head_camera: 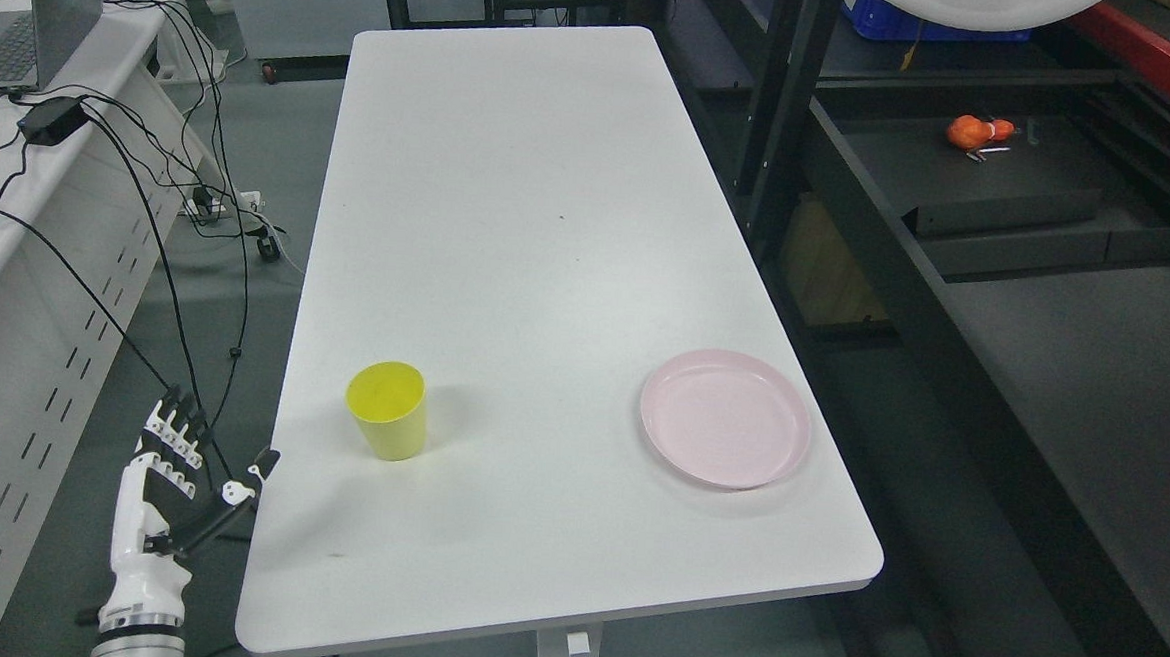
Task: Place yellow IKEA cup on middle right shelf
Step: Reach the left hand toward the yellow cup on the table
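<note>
A yellow cup (pixel 387 410) stands upright and empty on the white table (pixel 531 216), near its front left part. My left hand (pixel 182 473) hangs off the table's left edge at the lower left, fingers spread and holding nothing, a short way left of and below the cup. The dark shelf unit (pixel 1000 250) stands to the right of the table. The right arm does not show.
A pink plate (pixel 724 418) lies at the table's front right. An orange object (pixel 978 133) sits on a dark shelf at the upper right. A white desk (pixel 41 190) with a laptop (pixel 20 29) and trailing cables stands at the left.
</note>
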